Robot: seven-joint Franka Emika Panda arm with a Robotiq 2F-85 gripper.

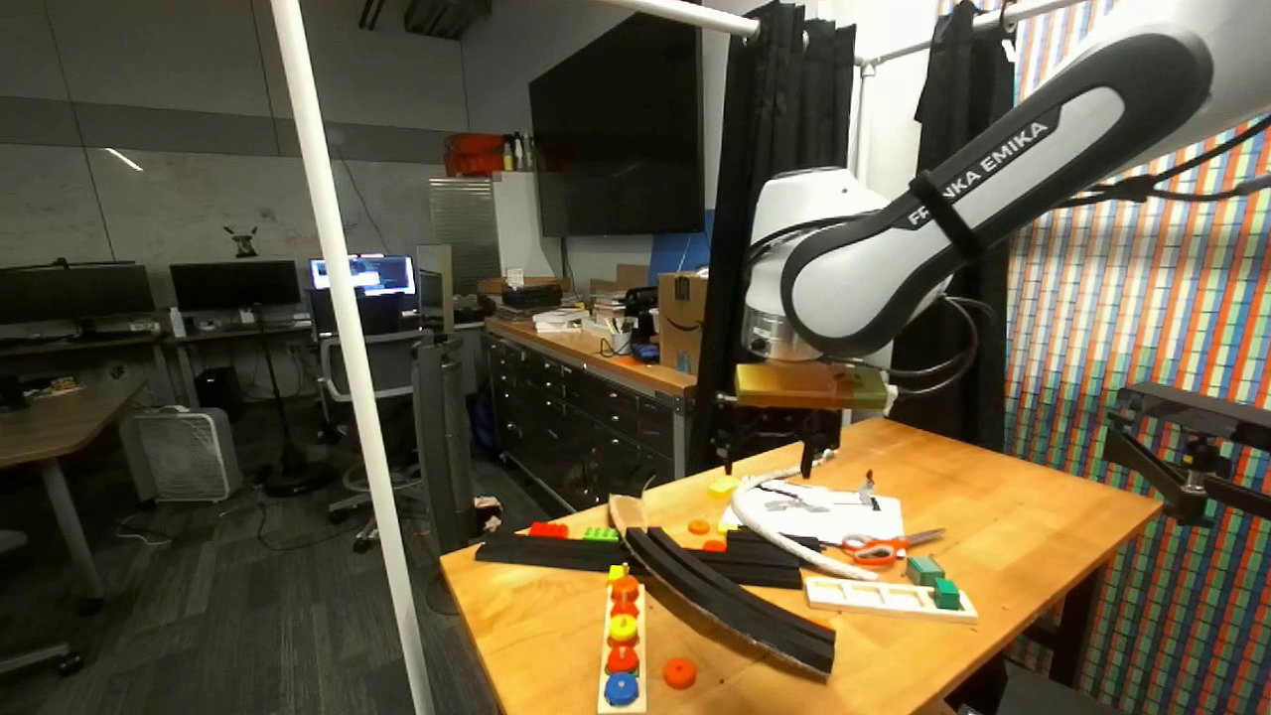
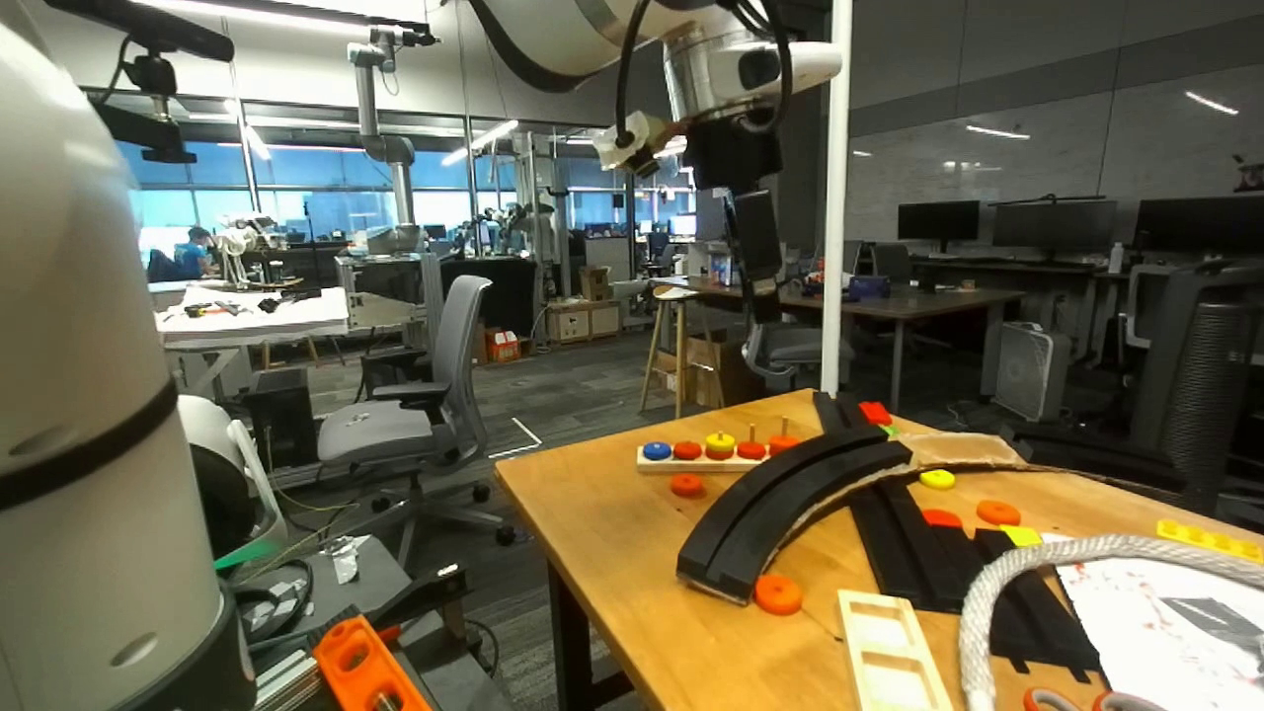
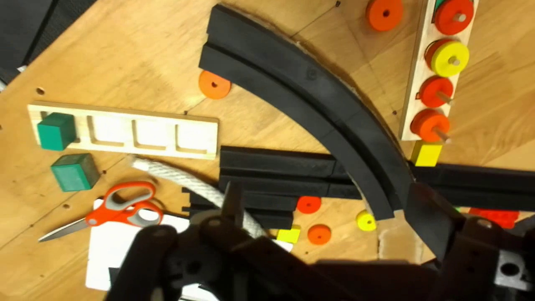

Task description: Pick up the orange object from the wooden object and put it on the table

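Observation:
The wooden peg board point(image 1: 638, 707) lies on the table point(image 1: 993, 497) with coloured rings on its pegs. It also shows in an exterior view point(image 2: 691, 465) and at upper right in the wrist view point(image 3: 411, 106). An orange ring point(image 3: 428, 125) sits on the end peg nearest the yellow block; it also shows in both exterior views point(image 1: 625, 589) point(image 2: 783, 444). My gripper point(image 1: 767, 465) hangs well above the table, away from the peg board. Its fingers are wide apart in the wrist view point(image 3: 328, 205), with nothing between them. It also shows in an exterior view point(image 2: 758, 286).
A black curved track point(image 3: 309, 92) lies beside the peg board, over straight black track pieces point(image 3: 276, 171). Loose orange rings point(image 3: 214, 85) lie on the table. A wooden tray point(image 3: 196, 154) with a green block, a white rope point(image 3: 184, 177), scissors point(image 3: 121, 205) and paper point(image 1: 879, 511) lie around.

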